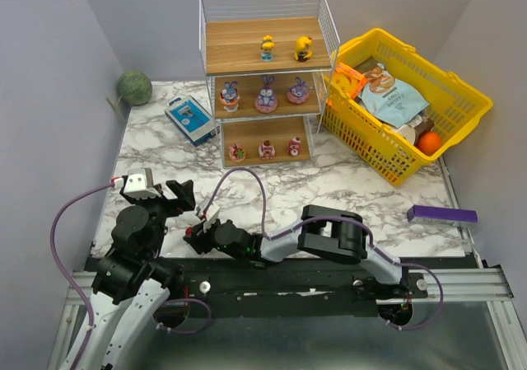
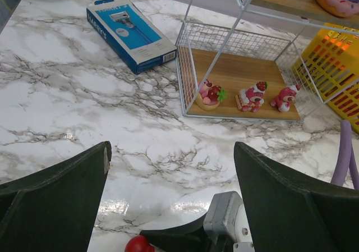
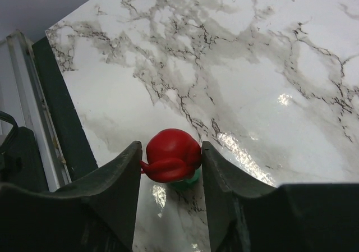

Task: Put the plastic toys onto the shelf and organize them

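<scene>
The red-haired toy (image 3: 171,155), with a green base, sits between the fingers of my right gripper (image 3: 171,146), which is shut on it low over the marble near the table's front edge (image 1: 191,232). It also shows at the bottom of the left wrist view (image 2: 137,244). My left gripper (image 2: 171,151) is open and empty, just left of and above the right one (image 1: 177,197). The shelf (image 1: 268,81) stands at the back. It holds two yellow toys (image 1: 284,49) on top, three bunny-eared ones (image 1: 267,95) in the middle and three cake-like ones (image 2: 250,95) at the bottom.
A blue-white box (image 1: 190,119) lies left of the shelf and a green ball (image 1: 133,86) sits in the far left corner. A yellow basket (image 1: 408,98) of snack packets stands right of the shelf. A purple bar (image 1: 442,214) lies at the right edge.
</scene>
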Tool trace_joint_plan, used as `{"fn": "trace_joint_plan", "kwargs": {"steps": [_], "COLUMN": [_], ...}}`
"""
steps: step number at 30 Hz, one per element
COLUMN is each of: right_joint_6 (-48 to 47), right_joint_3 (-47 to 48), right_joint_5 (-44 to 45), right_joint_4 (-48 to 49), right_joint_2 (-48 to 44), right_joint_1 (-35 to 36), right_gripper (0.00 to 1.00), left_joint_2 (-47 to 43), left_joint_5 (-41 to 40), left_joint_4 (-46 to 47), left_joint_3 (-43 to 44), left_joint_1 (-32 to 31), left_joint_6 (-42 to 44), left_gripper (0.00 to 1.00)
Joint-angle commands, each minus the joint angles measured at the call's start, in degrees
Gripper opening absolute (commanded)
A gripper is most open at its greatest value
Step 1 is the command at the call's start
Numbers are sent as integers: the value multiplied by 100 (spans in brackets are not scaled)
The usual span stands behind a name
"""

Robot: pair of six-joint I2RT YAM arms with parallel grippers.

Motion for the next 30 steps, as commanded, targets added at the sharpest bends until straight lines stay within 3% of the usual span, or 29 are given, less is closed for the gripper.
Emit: {"fn": "trace_joint_plan", "kwargs": {"steps": [1,11,19,20,30], "right_joint_6": [85,50,-327,-371,-1188], "right_joint_3": [202,-88,131,462,1254], "right_joint_5": [171,451,1461,1585,1981], "right_joint_4": [-170,-547,-2699,-3658,-4713], "right_joint_2": [210,-562,-2135,-2641,-4105], "right_joint_1": [6,6,-12,-125,-670], "right_gripper": [47,14,8,8,8], "left_joint_2": [-32,-32,73,65,-269], "left_joint_5": [-139,-227,-561,-683,-1300], "left_joint_4": [-79,-87,-184,-210,-343], "left_joint_3": [39,39,74,83,92], "left_joint_1": [30,30,30,30,30], "left_joint_6": [-48,-57,-171,-206,-347], "left_gripper": [99,99,99,99,99]}}
